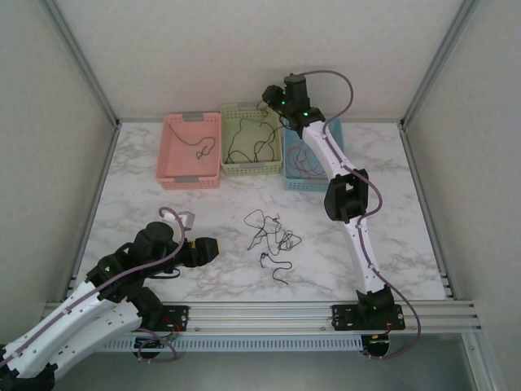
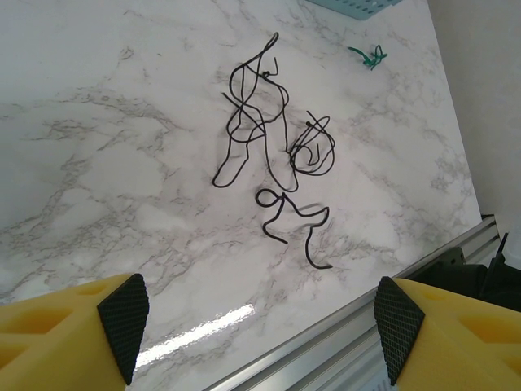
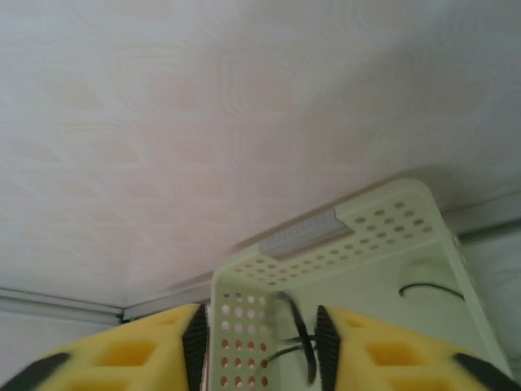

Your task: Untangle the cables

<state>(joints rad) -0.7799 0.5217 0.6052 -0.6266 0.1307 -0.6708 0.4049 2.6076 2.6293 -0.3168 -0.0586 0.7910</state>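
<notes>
A tangle of thin black cables (image 1: pixel 273 232) (image 2: pixel 264 114) lies in the middle of the marble table. One loose black squiggle (image 2: pixel 295 221) rests just in front of it. My left gripper (image 1: pixel 213 247) (image 2: pixel 260 326) hovers well up to the left of the tangle, open, with nothing between its fingers. My right gripper (image 1: pixel 271 104) (image 3: pixel 259 342) hangs over the back of the green basket (image 1: pixel 252 140) (image 3: pixel 366 220). Its jaws stand apart, and a blurred black cable (image 3: pixel 303 342) hangs loose between them, close to the right pad.
A pink basket (image 1: pixel 172 155) holds one dark cable, and the green basket holds black ones. The blue basket (image 1: pixel 291 181) (image 2: pixel 358 6) holds a reddish one. A small green cable (image 2: pixel 370 55) lies near the blue basket. The metal rail (image 1: pixel 260 314) runs along the near edge.
</notes>
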